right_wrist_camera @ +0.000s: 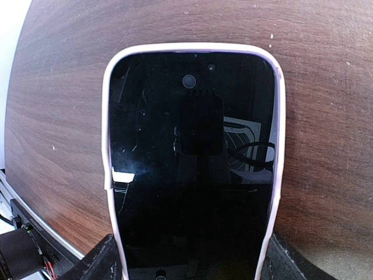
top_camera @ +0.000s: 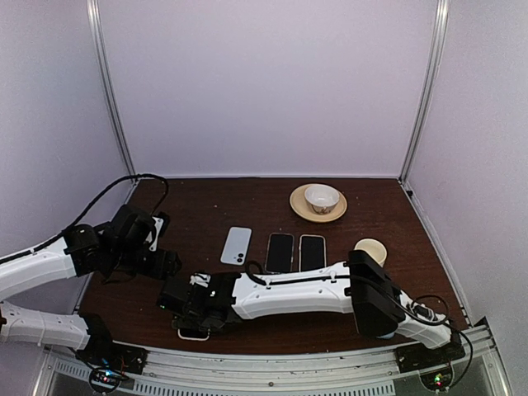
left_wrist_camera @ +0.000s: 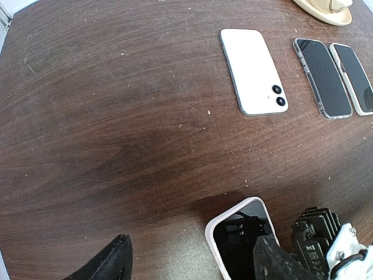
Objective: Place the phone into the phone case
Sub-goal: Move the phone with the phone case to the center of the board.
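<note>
A black-screened phone lies face up inside a pale pinkish-white phone case on the table's near edge. The case rim shows a small step on its left side. My right gripper reaches across to the left, and its fingers press both long sides of the cased phone. From above, only the case's white end peeks out under the right gripper. My left gripper stands open just beside it, and the case's corner lies near its right finger. Nothing is held in the left gripper.
A white phone lies face down mid-table, with two dark-screened phones to its right, one in a clear case and one in a white case. A bowl on a saucer sits at the back. A tan cup stands right, behind the right arm.
</note>
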`<action>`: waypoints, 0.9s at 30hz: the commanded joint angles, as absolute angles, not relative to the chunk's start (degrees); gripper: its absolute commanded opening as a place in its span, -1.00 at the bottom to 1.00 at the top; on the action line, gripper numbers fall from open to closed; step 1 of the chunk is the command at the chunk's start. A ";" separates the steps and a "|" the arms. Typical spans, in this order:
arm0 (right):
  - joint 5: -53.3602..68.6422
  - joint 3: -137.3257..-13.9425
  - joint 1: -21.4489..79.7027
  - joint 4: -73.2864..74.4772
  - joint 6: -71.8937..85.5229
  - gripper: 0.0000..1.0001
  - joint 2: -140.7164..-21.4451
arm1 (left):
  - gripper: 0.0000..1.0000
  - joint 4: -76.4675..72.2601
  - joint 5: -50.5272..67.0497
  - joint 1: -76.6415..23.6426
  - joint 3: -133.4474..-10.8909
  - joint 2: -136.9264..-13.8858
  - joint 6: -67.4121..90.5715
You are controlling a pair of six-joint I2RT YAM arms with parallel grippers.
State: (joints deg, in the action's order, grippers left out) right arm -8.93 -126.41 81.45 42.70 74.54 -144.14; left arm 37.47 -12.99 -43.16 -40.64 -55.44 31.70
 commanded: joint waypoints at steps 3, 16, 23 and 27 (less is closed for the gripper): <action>-9.35 -127.59 80.19 45.55 67.77 0.74 -141.20 | 0.62 36.65 -12.20 -42.80 -42.15 -55.09 30.65; -15.18 -119.39 78.47 63.76 55.31 0.99 -123.97 | 0.76 35.69 -10.69 -42.80 -45.62 -60.01 28.39; -14.82 -73.69 74.88 69.29 66.97 0.99 -94.40 | 0.74 33.05 -5.56 -42.80 -47.02 -63.86 28.35; -7.32 -52.19 68.63 62.47 69.37 0.99 -77.08 | 0.66 31.08 -2.97 -42.89 -47.83 -66.10 29.79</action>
State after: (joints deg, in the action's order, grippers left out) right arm -12.01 -67.92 73.60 63.70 63.94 -87.59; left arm 35.18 -6.98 -43.16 -45.56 -64.27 29.23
